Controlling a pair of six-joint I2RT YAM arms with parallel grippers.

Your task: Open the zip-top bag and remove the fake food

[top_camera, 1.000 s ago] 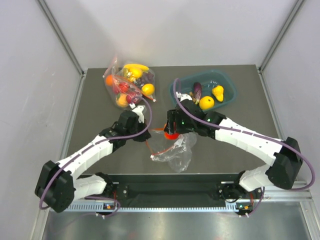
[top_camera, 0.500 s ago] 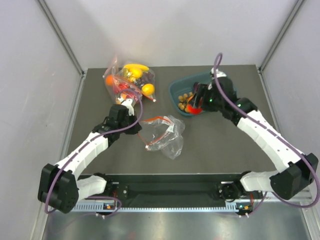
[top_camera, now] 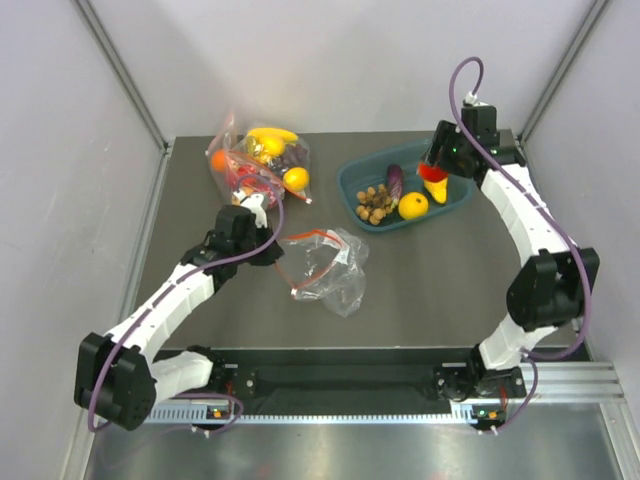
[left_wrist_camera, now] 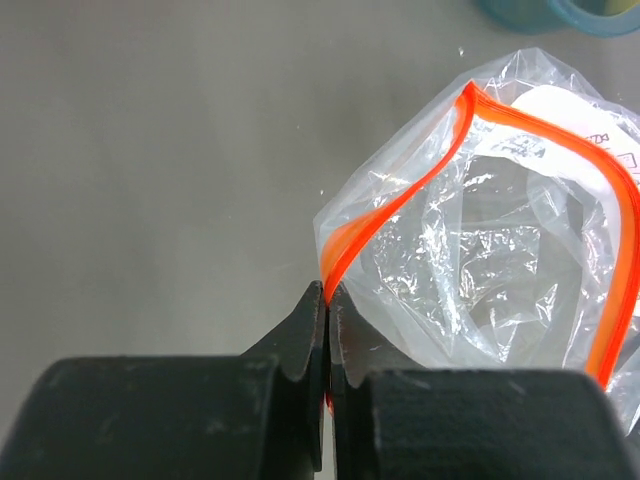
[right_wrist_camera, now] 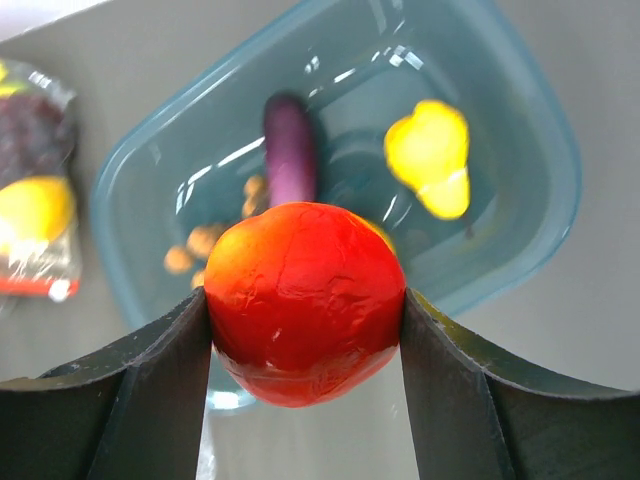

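Mid-table, zip-top bag: mouth faces left
left gripper: clamped on its zip strip
right gripper: gripping tomato over bin

1. The top external camera looks down from above and behind the arm bases, far enough to take in the whole bench and both arms.
2. The left wrist camera sits low and close, facing past the left fingers at the zip-top bag, also seen mid-bench from above.
3. The right wrist camera looks steeply down past the right fingers and red tomato into the teal tub, shared with the top view.
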